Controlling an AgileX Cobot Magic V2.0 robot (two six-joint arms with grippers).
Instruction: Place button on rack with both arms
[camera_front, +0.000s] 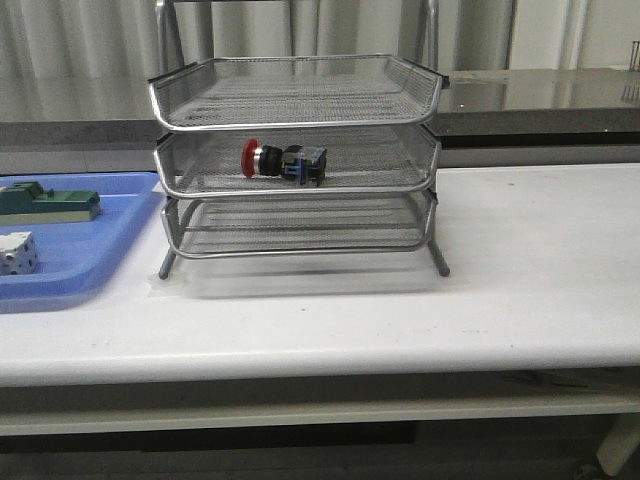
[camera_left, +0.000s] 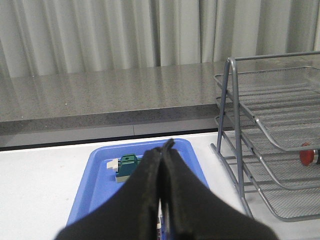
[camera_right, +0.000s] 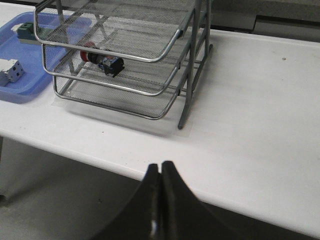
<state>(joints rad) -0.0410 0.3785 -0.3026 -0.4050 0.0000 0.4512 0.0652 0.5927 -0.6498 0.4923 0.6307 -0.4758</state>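
Note:
The button (camera_front: 284, 162), red cap to the left and blue block to the right, lies on its side in the middle tier of the silver wire rack (camera_front: 300, 108). It shows in the right wrist view as the button (camera_right: 102, 61) and its red cap peeks out in the left wrist view as the button (camera_left: 306, 155). Neither arm appears in the front view. My left gripper (camera_left: 165, 148) is shut and empty above the blue tray. Off the table's front edge, my right gripper (camera_right: 160, 165) is shut and empty, far from the rack (camera_right: 150, 95).
A blue plastic tray (camera_front: 95, 255) sits left of the rack, holding a green block (camera_front: 50, 203) and a small white cube (camera_front: 17, 252). A grey counter (camera_front: 540, 95) and curtains run behind the white table (camera_front: 520, 290).

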